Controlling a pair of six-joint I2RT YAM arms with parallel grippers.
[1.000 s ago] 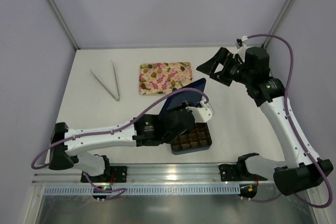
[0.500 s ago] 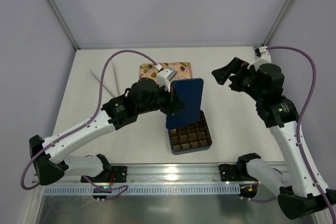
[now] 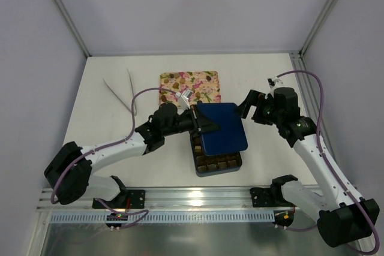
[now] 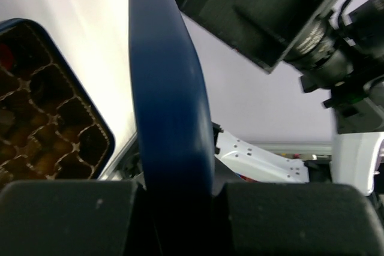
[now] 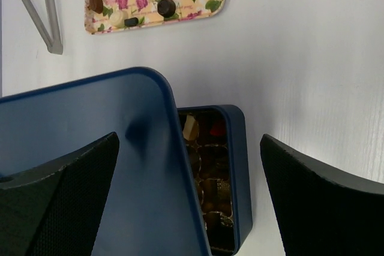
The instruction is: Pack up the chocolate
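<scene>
My left gripper (image 3: 201, 123) is shut on the left edge of a dark blue lid (image 3: 222, 128), which hangs tilted over the dark blue box (image 3: 219, 172). In the left wrist view the lid's edge (image 4: 168, 118) runs up from between my pads (image 4: 66, 220). Chocolate (image 5: 191, 128) fills the box's cells; the near row (image 3: 218, 163) and a sliver of the left column stay uncovered. More chocolate (image 5: 166, 7) lies on the floral tray (image 3: 206, 79). My right gripper (image 3: 247, 107) is open beside the lid's right edge, its fingers (image 5: 324, 202) spread wide above lid (image 5: 90, 160) and box (image 5: 241, 148).
Metal tongs (image 3: 123, 93) lie on the white table left of the tray, also in the right wrist view as tongs (image 5: 42, 10). The enclosure's walls stand behind and to both sides. The arms' mounting rail (image 3: 198, 199) runs along the near edge.
The left arm has swung the lid from standing upright down to a flatter tilt over the box. The right gripper has come down to the lid's right edge.
</scene>
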